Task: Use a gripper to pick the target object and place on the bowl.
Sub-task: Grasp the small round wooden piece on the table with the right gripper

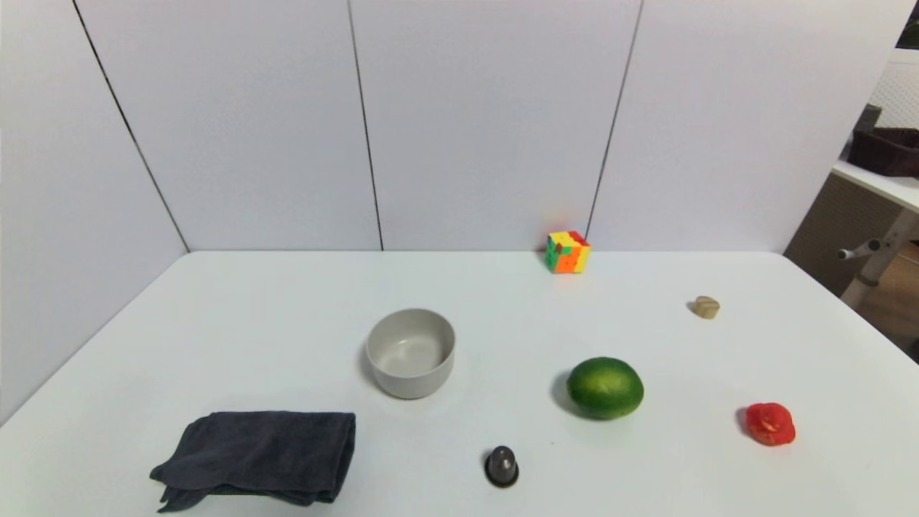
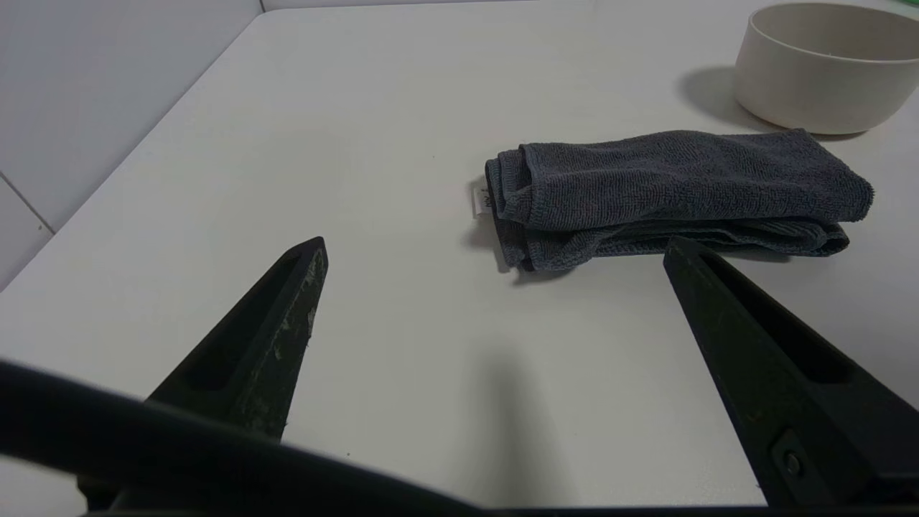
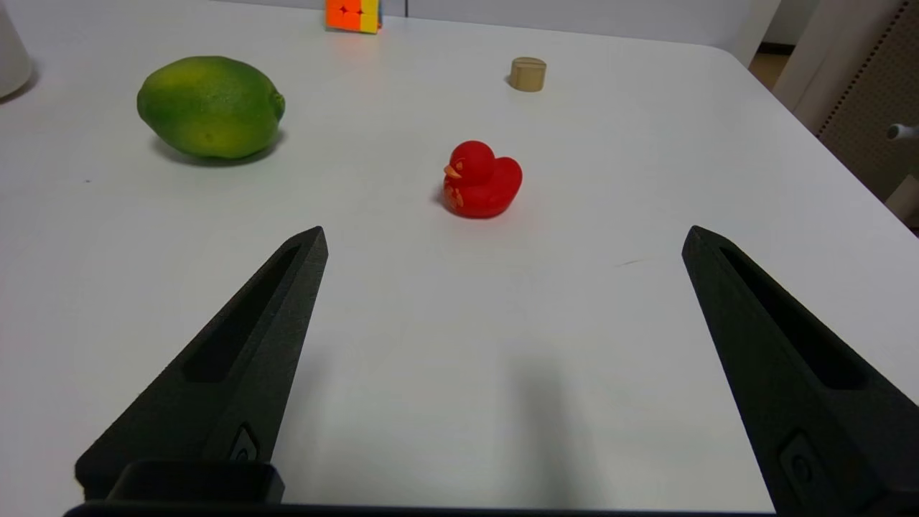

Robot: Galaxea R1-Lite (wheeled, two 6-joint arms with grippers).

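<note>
Seeing small tan wooden lump (image 1: 706, 306) far right, well apart from grey-beige matte bowl (image 1: 411, 352). My 2 grippers, left gripper (image 2: 495, 248) and right gripper (image 3: 502, 237), hover low, jaws spread, nothing held.

**Occluded and Cropped Items**

Head view: neither arm appears. Left wrist view: the bowl (image 2: 826, 79) is cropped at its far and right edges. Right wrist view: the puzzle cube (image 3: 352, 14) is cropped at its far edge.

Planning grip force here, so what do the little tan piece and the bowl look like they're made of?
Tan piece: probably unfinished wood, a pale matte short cylinder with a line across its flat top. Bowl: likely matte ceramic or plastic, plain grey-beige without gloss.
</note>
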